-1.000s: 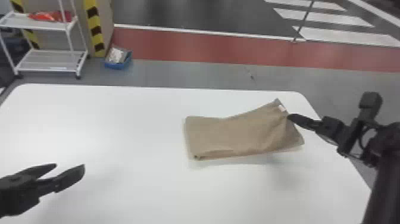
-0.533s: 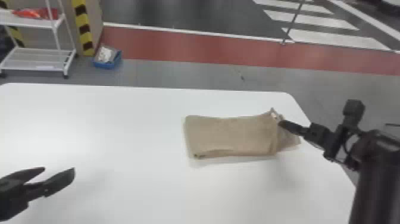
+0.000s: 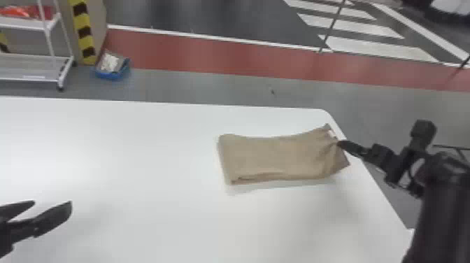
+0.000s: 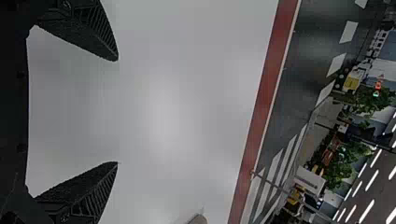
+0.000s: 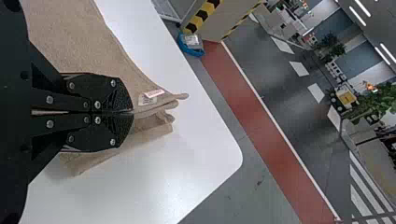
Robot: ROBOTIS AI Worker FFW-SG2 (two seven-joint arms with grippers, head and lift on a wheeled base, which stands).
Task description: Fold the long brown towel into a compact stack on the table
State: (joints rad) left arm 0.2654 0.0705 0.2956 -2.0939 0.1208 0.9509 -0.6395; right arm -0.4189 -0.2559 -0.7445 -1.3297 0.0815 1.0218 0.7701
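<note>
The brown towel (image 3: 276, 157), folded over in layers, lies near the table's right edge. My right gripper (image 3: 341, 144) is at its right end, where the cloth puckers and rises a little. In the right wrist view the same gripper (image 5: 132, 112) is shut on the towel (image 5: 74, 35), beside a small white tag, with several loose layer edges past the fingertips. My left gripper (image 3: 52, 206) is held over the table's near left part, its fingers apart. Seen in the left wrist view, the left gripper (image 4: 116, 112) has nothing between its fingers, and a bit of towel (image 4: 198, 219) shows.
The white table (image 3: 140, 147) has a rounded far right corner just beyond the towel. Past its far edge, on the floor, are a white shelf cart (image 3: 35, 66) and a blue bin (image 3: 112, 71).
The head view has shifted. The towel's right end was lifted and bunched inward half a second ago; now it spreads farther right, with the right gripper still at it. The left gripper's fingers stay apart.
</note>
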